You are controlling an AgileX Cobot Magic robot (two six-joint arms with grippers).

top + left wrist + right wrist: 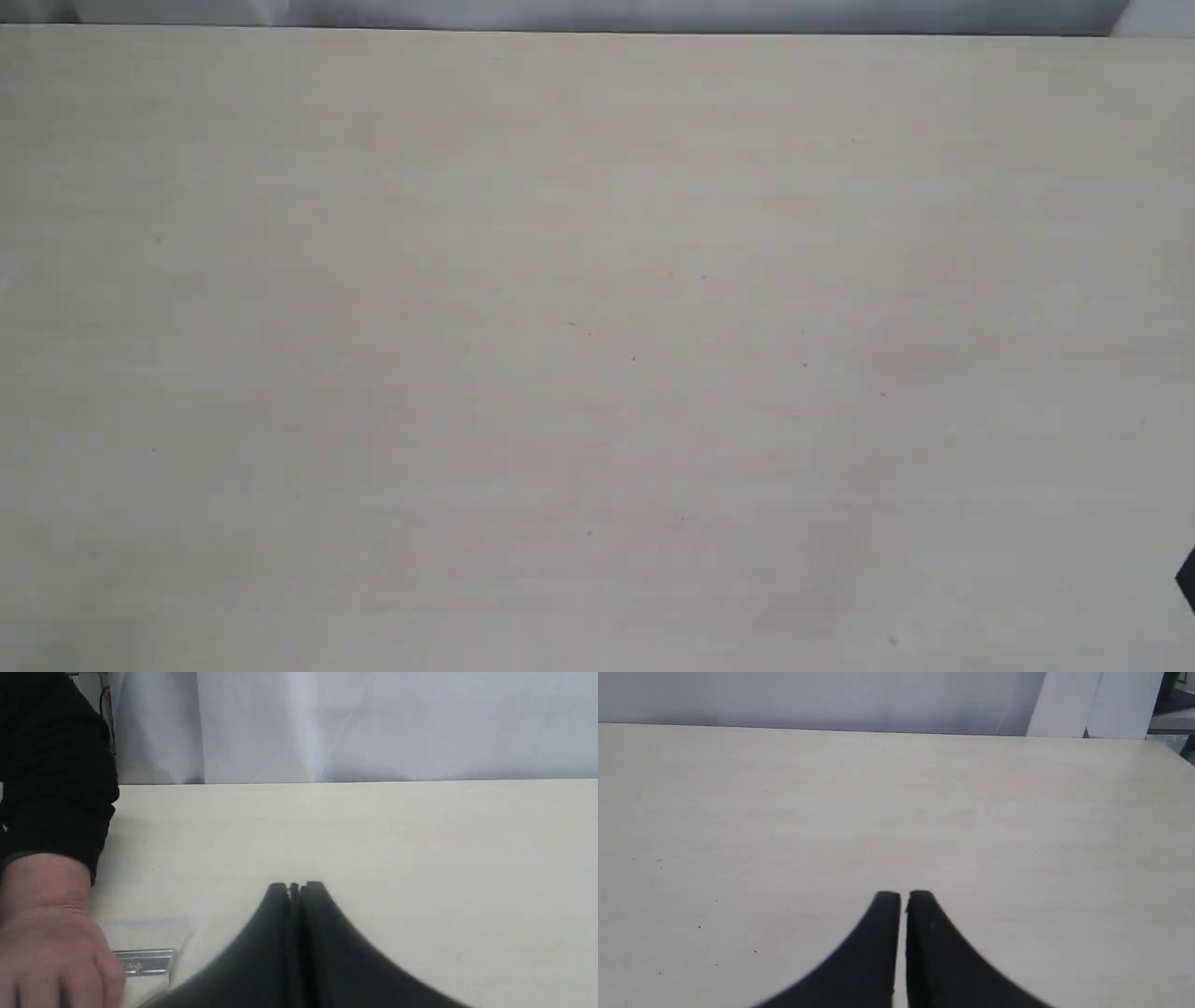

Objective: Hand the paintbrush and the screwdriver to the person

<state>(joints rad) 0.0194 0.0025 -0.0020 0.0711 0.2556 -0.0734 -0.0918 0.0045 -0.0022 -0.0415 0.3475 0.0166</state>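
Note:
The person's hand [51, 947] with a dark sleeve [51, 774] rests on the table in the left wrist view. It covers part of the paintbrush, of which only the silver ferrule [145, 961] and pale bristles [145, 933] show. My left gripper [295, 887] is shut and empty, beside the brush and apart from it. My right gripper [903, 896] is shut over bare table with nothing in it. The screwdriver is out of view. In the exterior view only a dark corner of the right arm [1186, 579] shows at the edge.
The pale wooden table [597, 327] fills the exterior view. A white backdrop [355, 723] hangs behind its far edge. White panels [1097, 702] stand at the table's far corner in the right wrist view.

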